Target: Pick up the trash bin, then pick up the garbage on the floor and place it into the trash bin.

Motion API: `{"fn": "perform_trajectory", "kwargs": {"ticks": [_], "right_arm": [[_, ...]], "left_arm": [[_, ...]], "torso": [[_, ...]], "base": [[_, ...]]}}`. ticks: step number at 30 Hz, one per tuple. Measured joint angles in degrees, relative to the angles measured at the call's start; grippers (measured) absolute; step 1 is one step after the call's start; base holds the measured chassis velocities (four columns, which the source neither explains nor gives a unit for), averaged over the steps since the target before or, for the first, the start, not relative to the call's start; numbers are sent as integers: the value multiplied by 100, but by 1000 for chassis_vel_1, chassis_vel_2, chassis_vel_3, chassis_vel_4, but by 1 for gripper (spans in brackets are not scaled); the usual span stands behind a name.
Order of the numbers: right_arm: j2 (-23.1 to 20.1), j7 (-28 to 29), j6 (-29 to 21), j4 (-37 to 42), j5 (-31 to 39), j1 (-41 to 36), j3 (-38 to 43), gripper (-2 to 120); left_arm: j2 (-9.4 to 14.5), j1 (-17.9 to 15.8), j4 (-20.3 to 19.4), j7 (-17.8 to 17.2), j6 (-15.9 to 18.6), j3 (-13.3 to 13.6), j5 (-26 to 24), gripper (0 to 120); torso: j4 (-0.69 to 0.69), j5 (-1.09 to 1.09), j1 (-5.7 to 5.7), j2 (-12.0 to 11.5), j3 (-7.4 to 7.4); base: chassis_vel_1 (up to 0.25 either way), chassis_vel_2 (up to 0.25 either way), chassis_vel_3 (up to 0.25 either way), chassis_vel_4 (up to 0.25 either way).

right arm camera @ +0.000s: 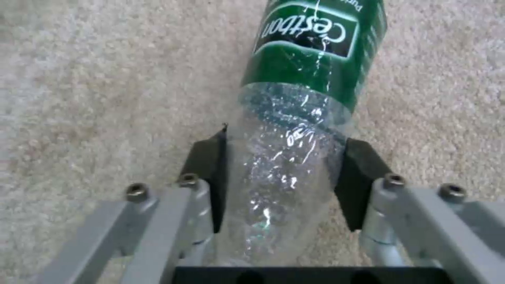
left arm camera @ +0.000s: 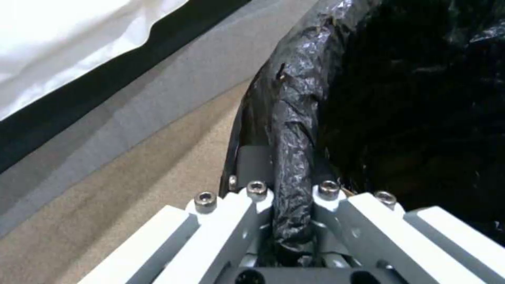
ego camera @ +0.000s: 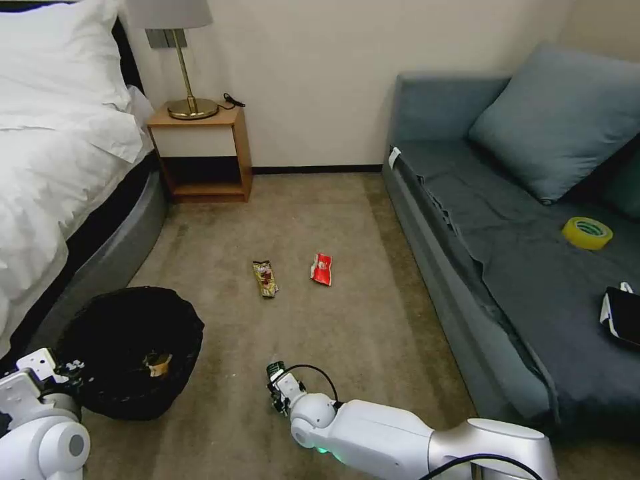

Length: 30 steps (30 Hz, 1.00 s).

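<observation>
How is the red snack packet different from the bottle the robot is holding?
The red snack packet lies flat on the carpet, untouched; the bottle sits squeezed between the right gripper pads. The packet is solid red; the bottle is clear with a green label. Both are litter outside the trash bin.

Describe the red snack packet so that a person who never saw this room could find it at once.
Look at the beige carpet between the white bed and the grey sofa. Near the middle of this floor lie two small wrappers side by side, apart from each other. The red snack packet is the one nearer the sofa; the gold-brown snack wrapper beside it is longer and darker.
</observation>
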Motion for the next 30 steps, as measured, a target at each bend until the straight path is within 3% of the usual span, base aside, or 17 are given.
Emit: {"fn": "perform_trajectory", "kwargs": {"ticks": [5,10,15,21,26,30], "right_arm": [[-54,1,19,82,-2,-3,-4,26],[-183,65,59,389,2,43,115,23],[-440,221,1,1208,110,218,566,23],[-770,510,-249,2763,576,734,1217,23],[-664,754,-361,3581,1135,1171,1435,23],[-292,1014,-383,3957,1572,1553,1321,23]], "left_arm": [[-4,-4,13,-1,0,11,7,2],[-6,8,11,-1,0,22,9,2],[4,12,9,-2,0,64,9,2],[-12,-3,9,-6,0,246,43,2],[-48,-26,31,-6,0,351,75,2],[-85,-63,60,-7,0,459,94,2]], "torso": [[0,0,0,0,0],[0,0,0,0,1],[0,0,0,-1,0],[-2,-1,0,0,1],[-1,0,0,0,0],[0,-1,0,0,0]], "base": [[0,0,0,0],[0,0,0,0],[0,0,0,0],[0,0,0,0],[0,0,0,0],[0,0,0,0]]}}
